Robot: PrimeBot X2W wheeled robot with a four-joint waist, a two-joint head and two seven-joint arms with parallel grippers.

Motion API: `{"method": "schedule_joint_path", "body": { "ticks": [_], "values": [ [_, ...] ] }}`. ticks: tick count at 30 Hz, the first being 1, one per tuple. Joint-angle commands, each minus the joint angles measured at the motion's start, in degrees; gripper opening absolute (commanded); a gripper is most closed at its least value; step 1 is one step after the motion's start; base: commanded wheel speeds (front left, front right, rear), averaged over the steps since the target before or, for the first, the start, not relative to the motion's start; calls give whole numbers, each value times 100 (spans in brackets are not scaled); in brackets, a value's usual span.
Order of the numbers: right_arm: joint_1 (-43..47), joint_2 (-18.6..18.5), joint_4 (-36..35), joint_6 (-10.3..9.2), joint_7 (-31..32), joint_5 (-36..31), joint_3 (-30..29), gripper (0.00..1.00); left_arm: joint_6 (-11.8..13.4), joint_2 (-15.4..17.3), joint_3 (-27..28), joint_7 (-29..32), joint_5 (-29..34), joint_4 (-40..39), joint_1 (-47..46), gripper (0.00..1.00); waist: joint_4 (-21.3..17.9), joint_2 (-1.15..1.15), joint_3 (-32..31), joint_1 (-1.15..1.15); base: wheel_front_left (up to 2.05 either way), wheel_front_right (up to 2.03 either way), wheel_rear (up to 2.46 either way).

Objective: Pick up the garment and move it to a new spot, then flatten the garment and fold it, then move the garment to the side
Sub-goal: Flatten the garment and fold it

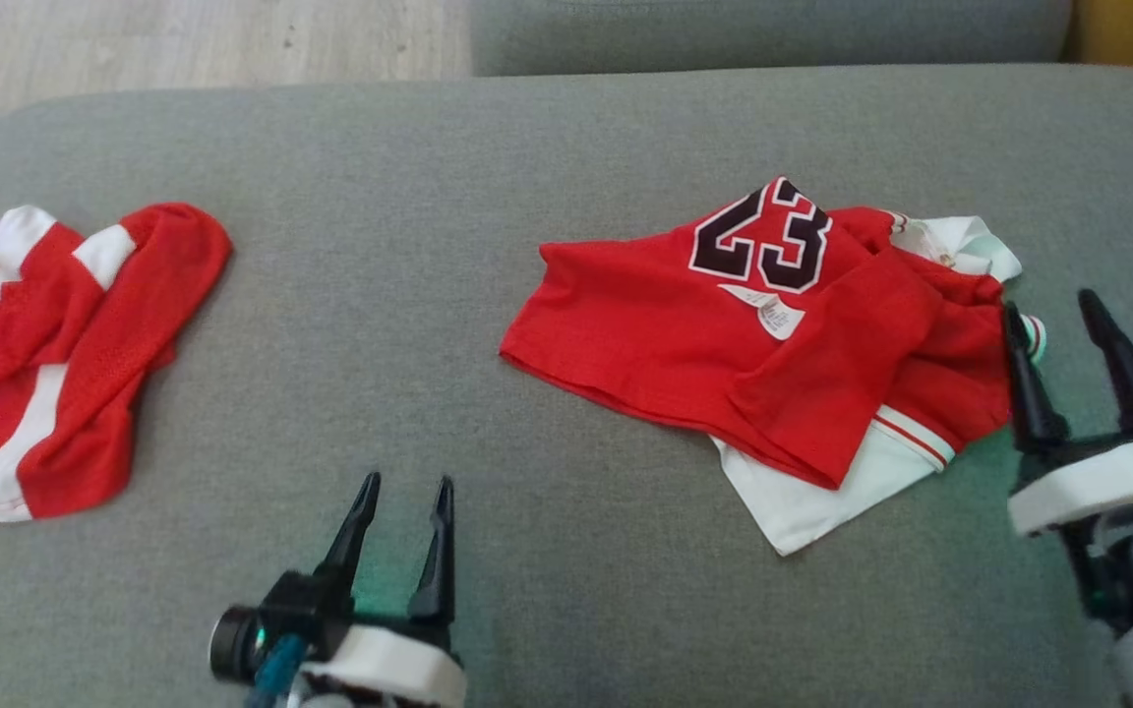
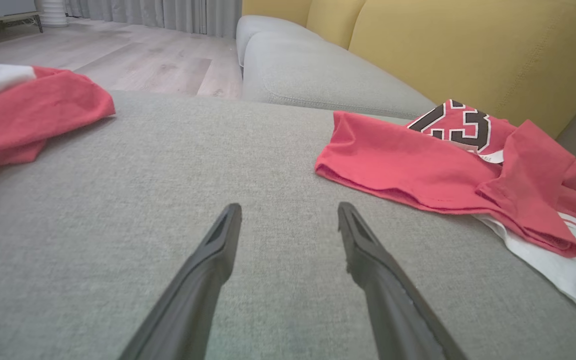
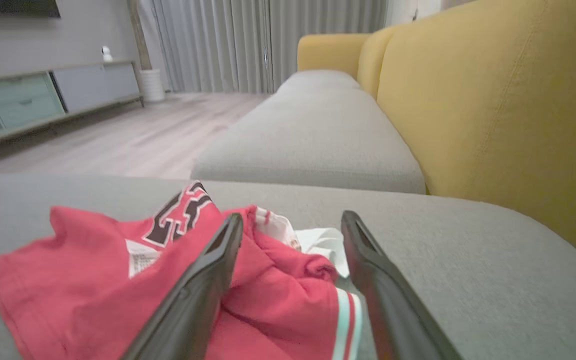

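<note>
While left gripper (image 1: 407, 480) and right gripper (image 1: 1048, 301) gape wide, the red jersey (image 1: 665, 324) lies crumpled.

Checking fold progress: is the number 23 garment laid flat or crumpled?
Crumpled. The number 23 garment lies bunched on the grey cushion, red layers overlapping, white part sticking out underneath.

Red garment (image 1: 645, 334) with black, white-edged 23 on grey cushion (image 1: 380, 246).
</note>
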Motion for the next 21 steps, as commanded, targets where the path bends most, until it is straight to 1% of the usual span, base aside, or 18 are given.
{"method": "schedule_joint_path", "body": {
  "ticks": [1,4,8,9,10,15,21],
  "values": [
    [168,139,-492,12,-37,-122,-66,100,-45,-2,40,-55,8,-215,-408,100,-50,0,66,0,0,0,0],
    [335,491,-888,12,-38,-180,-162,100,-144,-2,-234,-55,-7,-279,-734,100,-125,0,187,0,0,0,0],
    [377,768,-1021,12,-38,-205,-26,100,-270,-2,-805,-55,-116,-205,-1320,100,-288,0,394,0,0,0,0],
    [363,809,-1017,12,-38,-203,13,100,-310,-2,-980,-55,-171,-139,-1473,100,-339,0,448,0,0,0,0],
    [363,809,-1017,12,-38,-203,13,100,-310,-2,-980,-55,-171,-139,-1473,100,-339,0,448,0,0,0,0],
    [159,923,-1008,12,-38,-188,217,100,-458,-2,-1856,-55,-626,395,-2286,100,-710,0,772,0,0,0,0],
    [-29,1000,-990,12,-38,-164,363,100,-489,-2,-2642,-55,-1130,1019,-3027,100,-1182,0,1062,0,0,0,0]
  ]
}}
